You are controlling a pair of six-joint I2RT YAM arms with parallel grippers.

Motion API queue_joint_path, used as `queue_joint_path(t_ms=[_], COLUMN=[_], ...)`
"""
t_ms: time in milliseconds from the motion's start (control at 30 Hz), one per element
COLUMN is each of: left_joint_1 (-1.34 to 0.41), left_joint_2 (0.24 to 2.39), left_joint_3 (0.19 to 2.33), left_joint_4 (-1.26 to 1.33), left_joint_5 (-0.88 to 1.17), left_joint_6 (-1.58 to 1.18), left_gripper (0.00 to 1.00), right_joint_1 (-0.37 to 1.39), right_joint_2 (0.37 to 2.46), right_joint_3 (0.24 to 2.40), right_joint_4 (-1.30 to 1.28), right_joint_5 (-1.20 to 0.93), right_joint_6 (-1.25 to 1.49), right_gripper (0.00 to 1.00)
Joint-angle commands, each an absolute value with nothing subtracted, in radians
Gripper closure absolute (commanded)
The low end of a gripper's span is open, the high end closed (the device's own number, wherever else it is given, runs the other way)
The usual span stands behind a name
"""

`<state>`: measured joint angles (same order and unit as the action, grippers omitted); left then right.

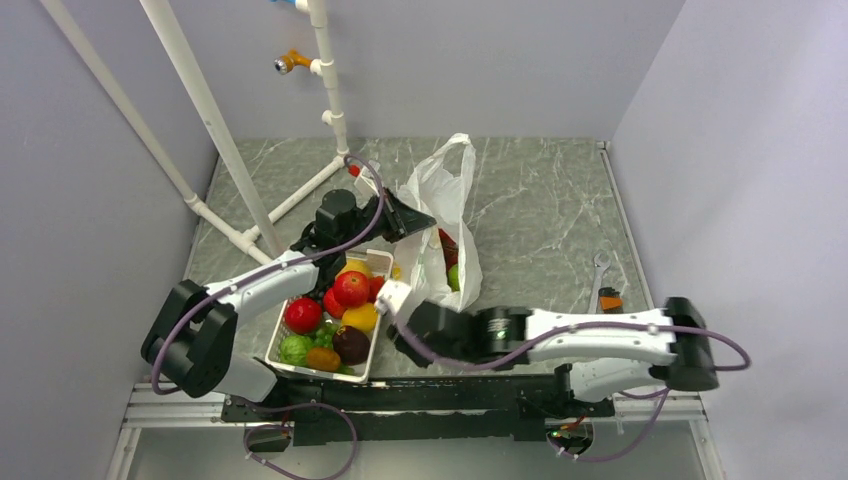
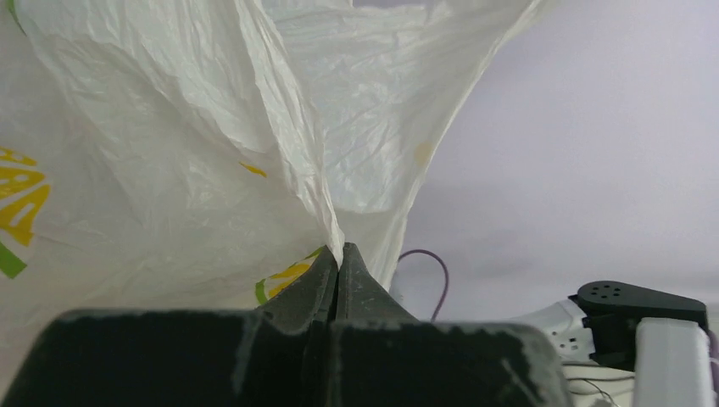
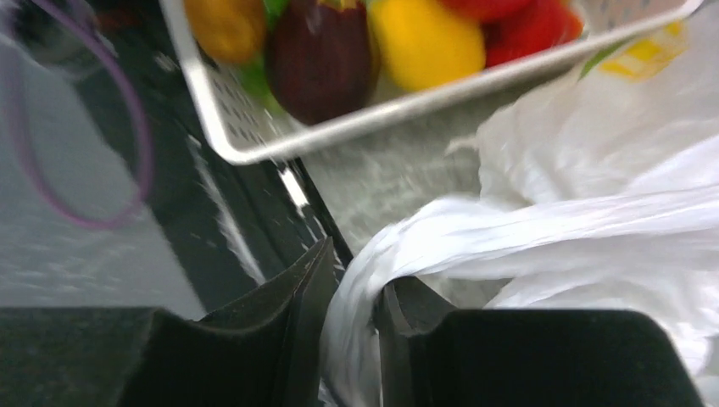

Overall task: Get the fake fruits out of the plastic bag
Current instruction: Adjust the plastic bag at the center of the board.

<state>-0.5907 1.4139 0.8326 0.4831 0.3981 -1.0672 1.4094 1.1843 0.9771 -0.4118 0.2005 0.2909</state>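
Right claw (image 3: pixel 357 270) around bunched plastic bag (image 3: pixel 593 212)

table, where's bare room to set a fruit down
Widest bare patch: the table right of the bag, back to the far wall, beyond the tool. Crowded: the basket is full, and the pipes hem in the far left.

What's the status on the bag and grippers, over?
Left gripper shut on plastic bag. Right gripper part open around a bag handle. Green fruit and red ones inside bag. Mesh basket of fruit alongside.
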Motion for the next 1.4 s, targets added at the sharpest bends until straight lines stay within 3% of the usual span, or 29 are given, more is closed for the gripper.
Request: queue_joint_path(t_ms=[0,67,133,300,400,633,867,967,1133,1367], left_joint_1=[-0.548,-0.542,-0.541,-0.54,-0.541,-0.54,-0.54,-0.542,-0.543,-0.56], left_joint_2=[1.425,1.425,1.411,1.345,1.284,1.197,1.183,1.16,1.09,1.015], left_joint_3=[0.838,0.836,0.821,0.771,0.739,0.68,0.642,0.613,0.557,0.497], left_joint_4=[0.695,0.711,0.724,0.705,0.661,0.549,0.582,0.592,0.518,0.404], left_joint_5=[0.547,0.584,0.6,0.619,0.616,0.589,0.589,0.59,0.559,0.523], left_joint_6=[-1.147,-1.15,-1.151,-1.105,-1.037,-0.922,-0.925,-0.914,-0.883,-0.843], left_gripper=[1.0,1.0,1.0,1.0,1.0,1.0,1.0,1.0,1.0,1.0], right_joint_1=[1.507,1.509,1.509,1.499,1.489,1.433,1.397,1.305,0.969,0.921], right_joint_2=[1.3,1.287,1.254,1.151,1.066,0.851,0.787,0.815,0.922,1.193], right_joint_3=[0.951,0.918,0.899,0.924,0.944,1.031,1.102,1.122,1.104,1.114], right_joint_4=[-0.49,-0.454,-0.438,-0.478,-0.523,-0.664,-0.724,-0.773,-0.739,-0.664], right_joint_5=[0.381,0.359,0.353,0.348,0.341,0.377,0.529,0.638,0.378,0.402], right_joint_6=[0.248,0.257,0.271,0.289,0.306,0.335,0.379,0.472,0.515,0.504], right_gripper=[0.73,0.7,0.61,0.17,0.01,0.01,0.01,0.01,0.01,0.0])
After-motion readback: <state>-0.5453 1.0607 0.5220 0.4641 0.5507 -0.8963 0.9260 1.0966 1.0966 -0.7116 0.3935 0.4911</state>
